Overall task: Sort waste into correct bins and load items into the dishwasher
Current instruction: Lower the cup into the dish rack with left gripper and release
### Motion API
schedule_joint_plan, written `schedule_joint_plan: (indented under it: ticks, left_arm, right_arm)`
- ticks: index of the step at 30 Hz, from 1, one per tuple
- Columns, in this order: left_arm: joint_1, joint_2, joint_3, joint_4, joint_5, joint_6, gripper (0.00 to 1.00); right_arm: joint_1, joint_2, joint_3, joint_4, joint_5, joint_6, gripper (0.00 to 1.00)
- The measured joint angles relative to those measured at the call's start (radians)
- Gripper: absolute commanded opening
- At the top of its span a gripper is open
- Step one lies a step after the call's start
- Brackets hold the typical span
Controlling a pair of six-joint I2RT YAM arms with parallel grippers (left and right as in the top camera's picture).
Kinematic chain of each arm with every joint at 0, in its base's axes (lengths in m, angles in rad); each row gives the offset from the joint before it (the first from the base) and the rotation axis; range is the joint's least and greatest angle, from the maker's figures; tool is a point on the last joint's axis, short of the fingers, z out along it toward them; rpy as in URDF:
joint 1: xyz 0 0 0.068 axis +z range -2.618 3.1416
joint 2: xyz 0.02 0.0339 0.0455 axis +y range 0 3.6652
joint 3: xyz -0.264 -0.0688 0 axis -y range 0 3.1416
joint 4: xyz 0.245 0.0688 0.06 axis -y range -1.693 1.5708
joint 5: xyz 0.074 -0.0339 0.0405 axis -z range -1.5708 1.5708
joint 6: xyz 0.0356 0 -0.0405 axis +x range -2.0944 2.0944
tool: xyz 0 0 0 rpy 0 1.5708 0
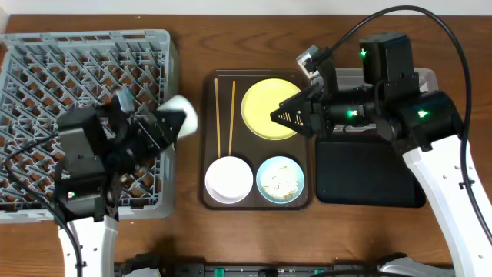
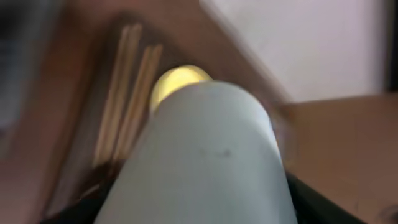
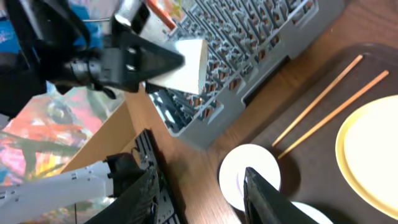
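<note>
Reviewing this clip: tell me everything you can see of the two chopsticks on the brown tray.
The chopsticks are two thin, straight sticks of light, plain wood. They lie flat in the left part of the brown tray, side by side and nearly parallel. The gap between them narrows slightly toward the white bowl. Their ends stop close to that bowl, but contact cannot be told. The yellow plate lies to their right, apart from them. Nothing grips them.

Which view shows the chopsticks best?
Overhead: both chopsticks lie whole and sharp on the brown tray. Right wrist shows them sharp but slanted; left wrist shows only a blur beside the held pale object.
</note>
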Motion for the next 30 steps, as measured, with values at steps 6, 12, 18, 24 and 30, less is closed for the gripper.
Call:
schedule_joint_plan:
  ticks: [6, 12, 18, 24, 30]
  left_arm:
    - [0.000, -0.017, 0.007, -0.281, -0.319, 0.113, 0.39]
    - [0.000, -0.034, 0.009, -0.473, -0.632, 0.153, 0.39]
    - [0.000, 0.000, 0.009, -0.463, -0.774, 0.171, 0.39]
    - [0.000, 0.105, 0.003, -0.418, -0.795, 0.179, 0.53]
    - [0.000, 0.185, -0.002, -0.378, -0.716, 0.179, 0.70]
  right_arm:
    - [0.000, 0.000, 0.000, -0.011, 0.000, 0.000, 0.42]
    - [0.000, 0.000, 0.000, -0.014, 0.000, 0.000, 0.42]
    - [0.000, 0.000, 0.000, -0.021, 0.000, 0.000, 0.43]
    - [0.000, 0.000, 0.000, -0.048, 0.000, -0.003, 0.43]
    - [0.000, 0.000, 0.000, -0.056, 0.000, -0.016, 0.42]
